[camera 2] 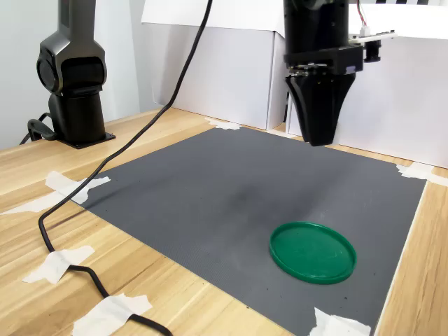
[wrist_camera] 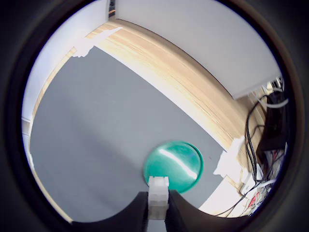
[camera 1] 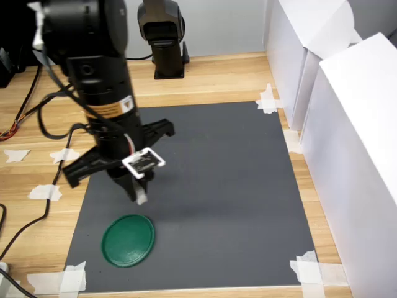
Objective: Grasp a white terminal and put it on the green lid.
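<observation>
The white terminal (wrist_camera: pixel 158 188) is a tiny blocky piece pinched between my gripper's (wrist_camera: pixel 158 198) dark fingers in the wrist view. In the first exterior view a bit of white shows at the gripper (camera 1: pixel 139 194) tip. The gripper hangs above the grey mat, a short way off from the green lid (camera 1: pixel 128 239). The round green lid (camera 2: pixel 312 251) lies flat near the mat's front edge, below and in front of the gripper (camera 2: pixel 320 138) in the second exterior view. In the wrist view the green lid (wrist_camera: pixel 175 165) sits just beyond the terminal.
The grey mat (camera 1: pixel 223 186) is taped to a wooden table (camera 1: pixel 217 77). White boxes (camera 1: pixel 347 105) line the first exterior view's right. A black stand (camera 1: pixel 164 37) rises at the back, and cables (camera 2: pixel 77 210) trail over the table at the second exterior view's left.
</observation>
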Motion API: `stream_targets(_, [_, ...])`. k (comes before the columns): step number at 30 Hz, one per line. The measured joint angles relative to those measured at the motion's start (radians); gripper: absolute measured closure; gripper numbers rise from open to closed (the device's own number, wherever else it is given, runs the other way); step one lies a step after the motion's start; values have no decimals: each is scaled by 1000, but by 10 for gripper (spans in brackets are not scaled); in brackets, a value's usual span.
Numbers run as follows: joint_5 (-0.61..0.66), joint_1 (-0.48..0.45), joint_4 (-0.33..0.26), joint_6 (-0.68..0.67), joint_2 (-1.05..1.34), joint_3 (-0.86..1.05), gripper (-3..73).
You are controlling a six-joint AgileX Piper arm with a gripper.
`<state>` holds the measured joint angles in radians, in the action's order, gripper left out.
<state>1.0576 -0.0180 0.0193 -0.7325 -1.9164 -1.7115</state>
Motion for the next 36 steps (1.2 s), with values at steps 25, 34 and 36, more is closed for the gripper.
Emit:
stream_targets(25, [-106, -70, -19, -27, -168, 0, 608])
stream_targets(34, [-106, -49, -28, -45, -182, 0, 519])
stream_targets(36, [-107, -49, -25, -46, -182, 0, 450])
